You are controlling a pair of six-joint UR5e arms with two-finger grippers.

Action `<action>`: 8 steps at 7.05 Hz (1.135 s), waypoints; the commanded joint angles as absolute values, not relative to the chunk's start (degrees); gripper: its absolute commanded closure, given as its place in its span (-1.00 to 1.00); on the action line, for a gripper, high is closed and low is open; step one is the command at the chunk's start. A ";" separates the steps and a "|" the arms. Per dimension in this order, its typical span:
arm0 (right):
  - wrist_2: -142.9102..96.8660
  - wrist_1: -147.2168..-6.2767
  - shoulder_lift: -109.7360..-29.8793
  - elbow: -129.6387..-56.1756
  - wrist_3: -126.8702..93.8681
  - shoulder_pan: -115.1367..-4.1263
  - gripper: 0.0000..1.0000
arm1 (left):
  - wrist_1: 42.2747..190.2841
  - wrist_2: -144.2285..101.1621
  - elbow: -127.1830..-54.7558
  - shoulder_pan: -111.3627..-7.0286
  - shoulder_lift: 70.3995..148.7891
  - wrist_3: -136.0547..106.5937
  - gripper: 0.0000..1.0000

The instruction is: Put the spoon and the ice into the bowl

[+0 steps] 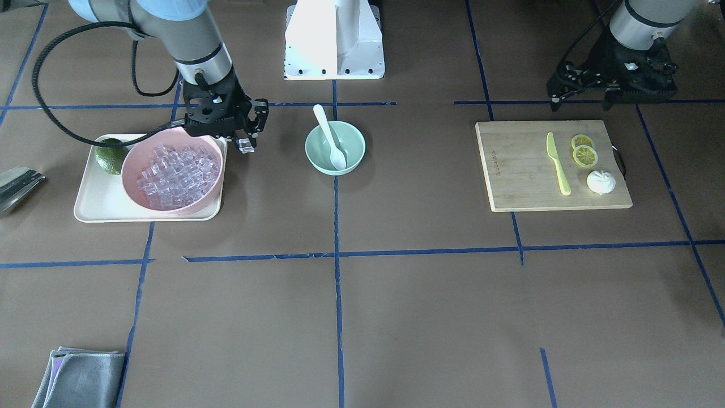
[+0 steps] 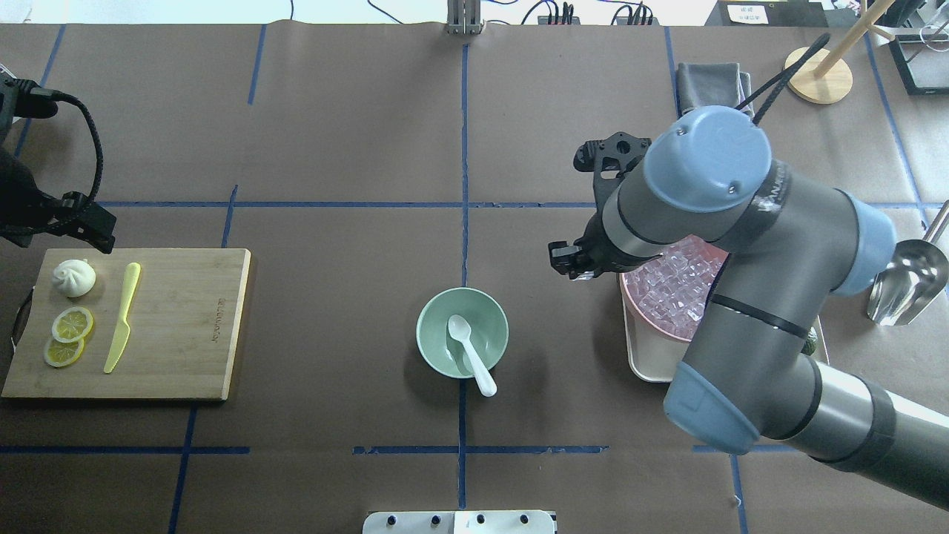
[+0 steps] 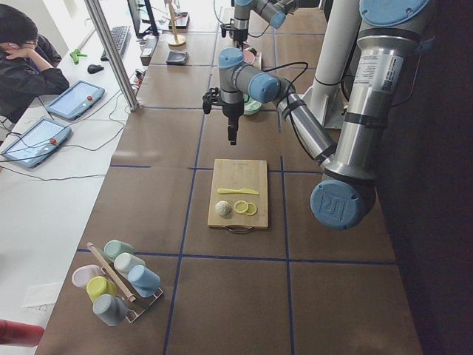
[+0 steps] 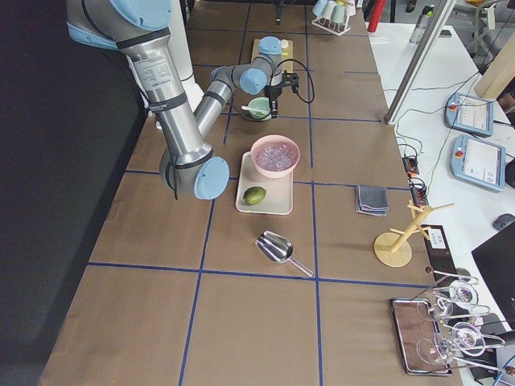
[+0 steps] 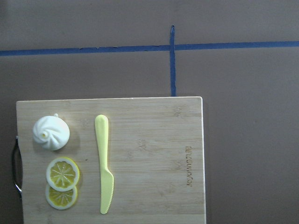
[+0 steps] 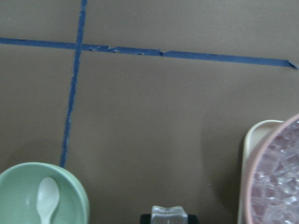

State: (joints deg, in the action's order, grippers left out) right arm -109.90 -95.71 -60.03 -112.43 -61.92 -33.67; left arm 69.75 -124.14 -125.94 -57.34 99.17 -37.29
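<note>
The pale mint-green bowl [image 1: 312,152] stands at the table's middle with the white spoon [image 1: 331,141] lying in it, its handle over the rim; both also show in the overhead view, bowl [image 2: 434,330] and spoon [image 2: 471,356]. My right gripper [image 1: 247,145] is shut on one clear ice cube [image 6: 169,215] and holds it above the table between the pink bowl and the mint bowl. More ice [image 1: 175,175] fills the pink bowl [image 1: 131,158]. My left gripper [image 1: 580,101] hovers empty behind the cutting board, its jaws apart.
The pink bowl and a green fruit [image 1: 110,156] sit on a cream tray [image 1: 93,204]. A cutting board [image 1: 521,170] holds a yellow-green knife [image 1: 558,164], lemon slices [image 1: 583,152] and a white bun [image 1: 600,181]. A metal scoop [image 1: 17,184] and a grey cloth [image 1: 79,377] lie at the edges.
</note>
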 commanded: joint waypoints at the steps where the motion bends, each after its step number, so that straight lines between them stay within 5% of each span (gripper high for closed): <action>1: -105.49 -95.54 -53.03 -106.81 -67.48 -29.03 1.00 | 71.27 -123.92 -121.66 -60.45 98.87 -34.89 -1.00; 5: -102.22 -95.71 -45.27 -100.11 -71.37 -24.52 0.97 | 75.23 -119.01 -118.06 -62.14 99.23 -40.26 -1.00; 6: -102.22 -95.71 -45.44 -100.11 -71.28 -24.52 0.72 | 75.23 -119.00 -117.43 -62.57 99.14 -40.25 -1.00; 7: -102.22 -95.71 -45.70 -100.11 -70.67 -24.52 -0.89 | 75.06 -119.35 -116.64 -64.06 99.14 -38.60 -1.00; 8: -102.22 -95.89 -45.79 -100.46 -70.66 -24.52 -1.00 | 74.54 -119.53 -115.50 -65.81 98.01 -33.28 -1.00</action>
State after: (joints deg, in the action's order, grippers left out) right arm -102.23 -95.75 -45.68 -100.23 -70.84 -24.57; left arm 74.95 -119.35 -116.72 -64.02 98.87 -37.68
